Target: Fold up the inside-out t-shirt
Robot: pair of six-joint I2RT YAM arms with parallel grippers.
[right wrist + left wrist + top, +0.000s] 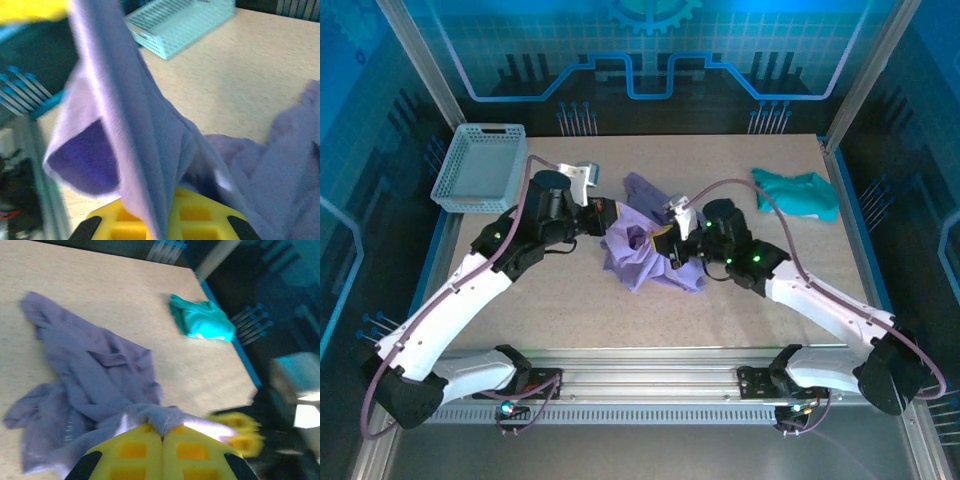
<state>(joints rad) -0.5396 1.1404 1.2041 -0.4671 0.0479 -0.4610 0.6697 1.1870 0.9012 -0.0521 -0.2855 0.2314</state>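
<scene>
Currently L fingers [155, 441] & R fingers [173, 212] each clamped on thin, soft, crumpled lavender t-shirt [632, 262].

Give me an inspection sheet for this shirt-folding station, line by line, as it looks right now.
Surface: speckled beige table, no spills seen.
Job's things: lavender t-shirt bunched at the centre, not yet folded.
Clutter: teal garment at the far right; mesh basket at the far left, nothing seen inside.
Hands: left hand shut on a shirt fold; right hand shut on the shirt, cloth draped over it.
Cables: a cable arcs off the right arm near the teal garment; another follows the left arm; no snag seen.
Surroundings: blue-lit enclosure panels in a metal frame.
</scene>
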